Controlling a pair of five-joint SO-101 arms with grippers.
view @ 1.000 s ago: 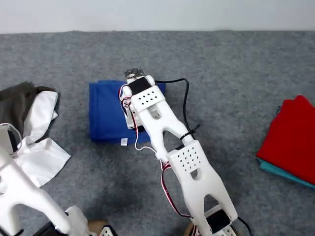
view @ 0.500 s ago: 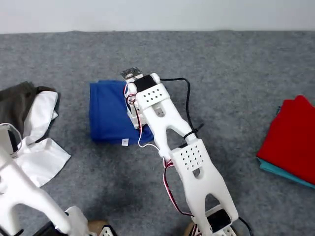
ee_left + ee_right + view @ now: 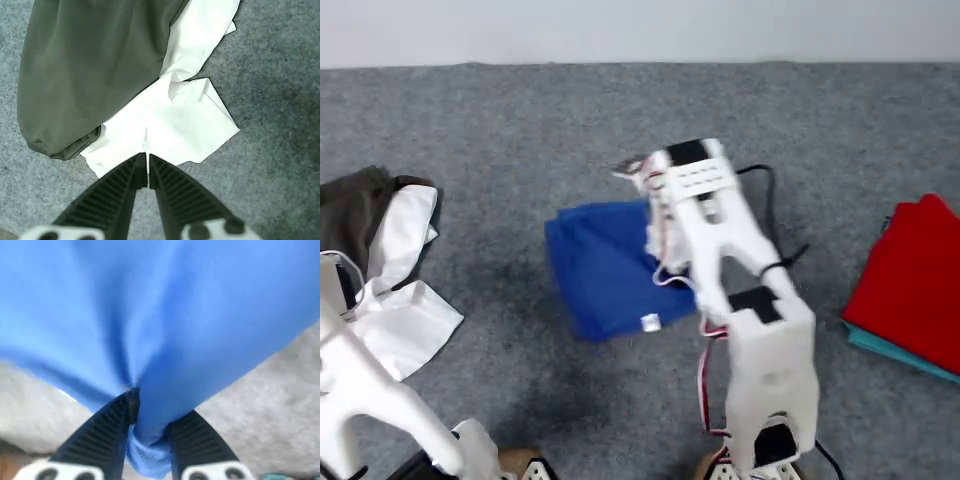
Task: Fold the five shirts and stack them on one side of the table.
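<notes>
The folded blue shirt (image 3: pixel 605 265) hangs lifted near the table's middle, pinched at its right edge by my right gripper (image 3: pixel 655 235). In the right wrist view the blue shirt (image 3: pixel 165 315) bunches between the black fingers (image 3: pixel 112 422) of that gripper (image 3: pixel 150 417). A dark olive shirt (image 3: pixel 355 205) and a white shirt (image 3: pixel 400 290) lie crumpled at the left edge. My left gripper (image 3: pixel 148 172) hovers shut over the white shirt (image 3: pixel 170 125), beside the olive shirt (image 3: pixel 85 65). A folded red shirt (image 3: pixel 910 280) rests on a teal shirt (image 3: pixel 890 350) at the right edge.
Grey carpet-like cloth (image 3: pixel 820 130) covers the table, with open room at the back and between the blue shirt and the red stack. The left arm's white body (image 3: pixel 370 400) stands at the front left.
My right gripper has lifted the blue shirt and carried it to the right, toward the red stack. The arm has swung with it. The left arm has stayed still.
</notes>
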